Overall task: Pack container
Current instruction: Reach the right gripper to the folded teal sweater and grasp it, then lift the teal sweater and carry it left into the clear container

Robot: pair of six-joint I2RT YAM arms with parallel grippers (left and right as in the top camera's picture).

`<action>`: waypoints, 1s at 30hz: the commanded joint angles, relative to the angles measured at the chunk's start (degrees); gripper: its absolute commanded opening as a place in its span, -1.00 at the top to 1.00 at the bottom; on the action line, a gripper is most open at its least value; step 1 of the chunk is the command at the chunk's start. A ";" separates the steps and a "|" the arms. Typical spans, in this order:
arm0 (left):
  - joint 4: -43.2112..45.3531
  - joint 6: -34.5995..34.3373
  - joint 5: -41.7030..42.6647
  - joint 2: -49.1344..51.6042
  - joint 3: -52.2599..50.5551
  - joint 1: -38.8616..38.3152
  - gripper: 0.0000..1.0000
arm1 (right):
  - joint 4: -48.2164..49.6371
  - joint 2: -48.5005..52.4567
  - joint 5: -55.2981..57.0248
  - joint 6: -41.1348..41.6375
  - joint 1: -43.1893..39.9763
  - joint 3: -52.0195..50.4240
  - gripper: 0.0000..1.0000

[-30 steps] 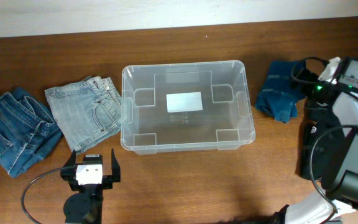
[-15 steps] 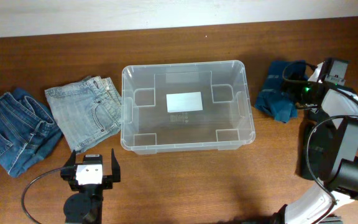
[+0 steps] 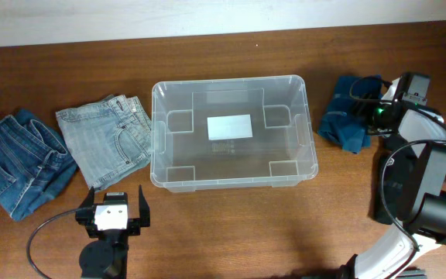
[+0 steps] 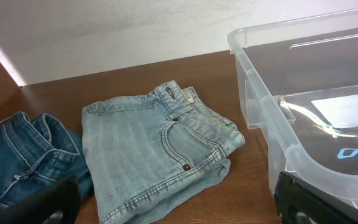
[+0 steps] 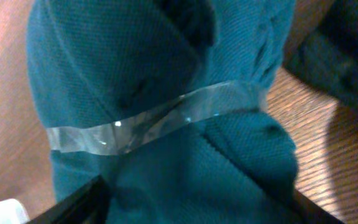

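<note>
Centre of counter (image 3: 231,232): the container (image 3: 227,80), clear tub, open side up, nothing in it. Its long axis runs left to right.

Right side: teal cloth bundle (image 3: 347,120), banded with clear tape (image 5: 160,121), lying just off the container's right short wall and apart from it. Right pincer (image 3: 368,110) sits at this bundle. In the wrist view cloth fills the space between the jaws. We cannot tell whether they grip it or only straddle it.

Left side: light jeans (image 3: 107,139), folded, just beside the container's left wall; dark jeans (image 3: 22,159) further out. Left pincer (image 3: 114,200) is released, jaws spread wide with nothing between, near the front edge of the counter, facing the light jeans.

Our reading: the right arm is nearer by far to the bundle. From that pincer the container lies directly to the left, so we expect a lift, then a short carry leftward over the right rim.
</note>
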 commanded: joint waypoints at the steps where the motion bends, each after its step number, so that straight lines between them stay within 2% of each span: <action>1: 0.24 0.74 0.59 -0.39 -0.33 0.28 -1.00 | -0.66 2.34 3.06 -0.35 -0.28 -0.07 -0.20; 7: 0.22 0.74 0.59 -0.39 -0.33 0.28 -0.99 | -0.68 2.34 3.08 -0.35 -0.44 -0.07 0.22; 11: 0.22 0.74 0.59 -0.39 -0.33 0.28 -0.99 | -0.68 2.34 3.06 -0.35 -0.44 -0.04 0.57; 12: 0.22 0.74 0.59 -0.39 -0.33 0.28 -1.00 | -0.81 2.21 2.51 -0.37 -0.44 0.02 0.74; 18: 0.22 0.74 0.59 -0.39 -0.33 0.28 -0.99 | -1.92 -0.96 0.50 -0.39 -0.44 1.53 0.81; 25: 0.22 0.72 0.59 -0.39 -0.33 0.28 -1.00 | -8.52 -7.30 0.26 -1.11 -0.33 6.36 0.82; 30: 0.24 0.74 0.59 -0.39 -0.33 0.28 -0.99 | -11.56 -12.33 -4.98 -2.75 -0.28 8.66 0.86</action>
